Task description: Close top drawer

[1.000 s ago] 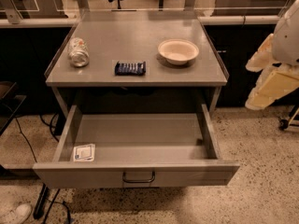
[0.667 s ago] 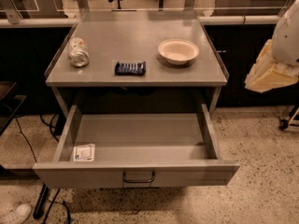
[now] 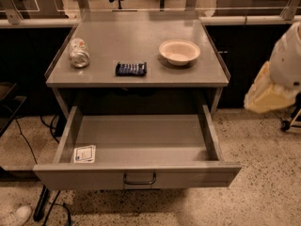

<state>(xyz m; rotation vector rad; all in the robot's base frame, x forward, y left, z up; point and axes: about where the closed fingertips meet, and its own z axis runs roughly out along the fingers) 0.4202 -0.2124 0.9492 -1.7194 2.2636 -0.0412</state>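
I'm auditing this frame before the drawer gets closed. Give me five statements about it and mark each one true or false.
1. The drawer is fully shut. False: it is pulled far out, with its floor in plain view.
2. A sticker lies on the drawer floor, near the front left corner as seen. True.
3. The bowl sits left of the can. False: the bowl is on the right of the tabletop and the can on the left.
4. The packet lies between the can and the bowl. True.
5. The gripper is on the handle. False: it hangs at the right edge of the view, beside the table and well apart from the handle.
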